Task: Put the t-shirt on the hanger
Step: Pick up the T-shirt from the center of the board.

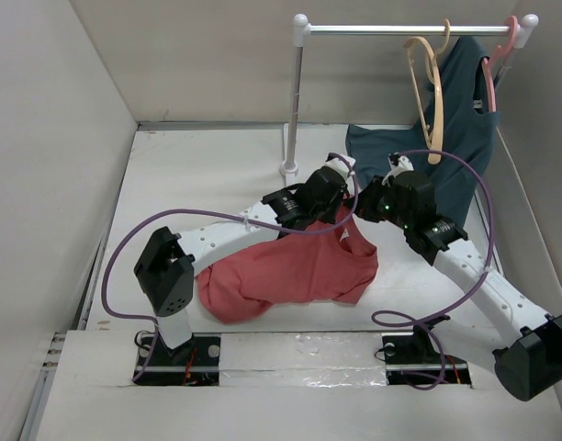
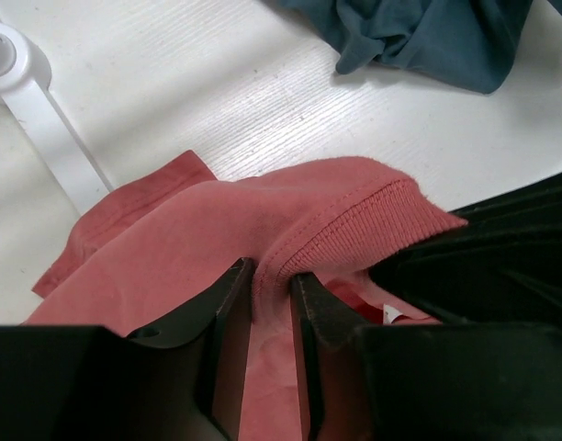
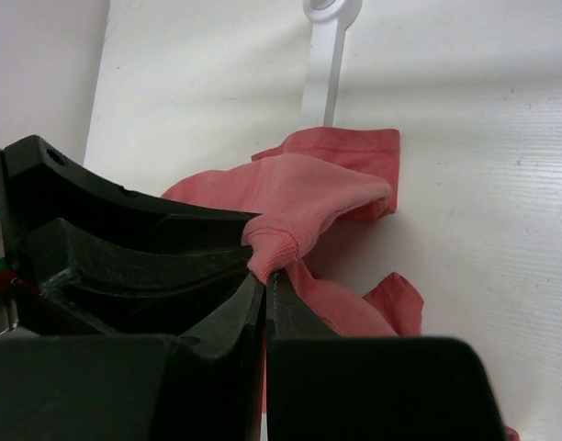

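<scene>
The salmon-red t-shirt [image 1: 290, 271] lies crumpled on the table, its collar end lifted between my two grippers. My left gripper [image 2: 272, 280] is shut on the ribbed collar [image 2: 354, 216]; in the top view it [image 1: 343, 209] sits over the shirt's far edge. My right gripper [image 3: 274, 280] is shut on the collar's other side, close beside the left one [image 1: 371, 208]. The tan wooden hanger [image 1: 429, 92] hangs by its hook from the rail at the back right, apart from both grippers.
A white rack has a pole [image 1: 295, 101], a top rail [image 1: 400, 29] and a foot [image 2: 15, 64]. A teal shirt [image 1: 460, 119] hangs on a pink plastic hanger [image 1: 499, 50], and its lower part spreads on the table [image 2: 428, 37]. White walls enclose the table.
</scene>
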